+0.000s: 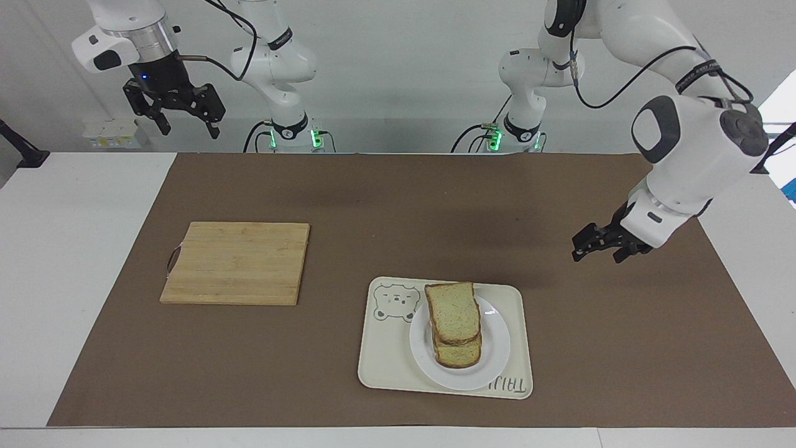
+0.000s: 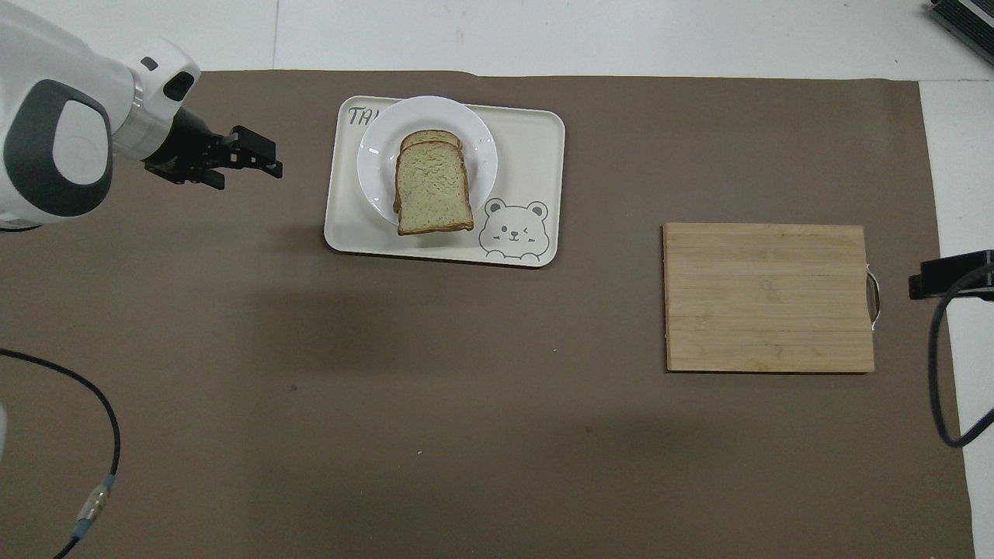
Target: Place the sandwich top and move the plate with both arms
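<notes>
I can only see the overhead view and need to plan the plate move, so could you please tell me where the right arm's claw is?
Observer: The right claw hangs high in the air at the right edge of the overhead view, beyond the cutting board's handle, fingers spread open, holding nothing.
Operator: Thank you. Is the left claw touching the mat?
Observer: No. The left claw is raised well above the brown mat, at the left arm's end of the table, clear of the tray.
</notes>
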You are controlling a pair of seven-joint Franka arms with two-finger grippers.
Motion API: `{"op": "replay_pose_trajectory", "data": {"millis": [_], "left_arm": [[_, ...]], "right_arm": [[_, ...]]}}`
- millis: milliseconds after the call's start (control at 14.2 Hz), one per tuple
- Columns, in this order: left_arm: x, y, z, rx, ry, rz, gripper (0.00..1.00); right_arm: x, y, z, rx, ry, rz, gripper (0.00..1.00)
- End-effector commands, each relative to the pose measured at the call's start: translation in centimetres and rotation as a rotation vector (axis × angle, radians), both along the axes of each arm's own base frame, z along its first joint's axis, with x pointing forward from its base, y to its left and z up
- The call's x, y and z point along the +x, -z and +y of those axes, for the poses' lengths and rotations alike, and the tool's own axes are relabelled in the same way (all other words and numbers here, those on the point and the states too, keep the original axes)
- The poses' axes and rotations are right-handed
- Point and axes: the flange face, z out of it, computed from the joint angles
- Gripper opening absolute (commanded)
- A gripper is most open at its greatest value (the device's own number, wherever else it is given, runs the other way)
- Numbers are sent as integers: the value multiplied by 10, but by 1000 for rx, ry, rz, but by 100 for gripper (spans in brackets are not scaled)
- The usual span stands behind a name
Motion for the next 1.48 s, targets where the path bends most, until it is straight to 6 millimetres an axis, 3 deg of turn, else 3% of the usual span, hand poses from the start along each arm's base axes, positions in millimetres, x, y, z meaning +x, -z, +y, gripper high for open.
{"op": "replay_pose_trajectory", "data": {"millis": [0, 141, 283, 636, 848, 1413], "left_arm": [[-35, -35, 19, 29, 22, 3, 100], [-52, -57, 30, 35, 7, -18, 100], [-71, -77, 29, 124, 37, 3, 100], [-110, -119, 30, 132, 44, 30, 100], [-122, -109, 35, 130, 44, 21, 100], [-117, -113, 39, 120, 45, -5, 100]], "right_arm": [[-4, -1, -3, -5, -20, 7, 100], [-5, -2, -3, -5, -20, 5, 100], [-5, -2, -3, -5, -18, 5, 100], [-5, -2, -3, -5, -18, 5, 100], [-4, -1, -3, -5, -18, 7, 100], [-4, -1, -3, -5, -18, 7, 100]]}}
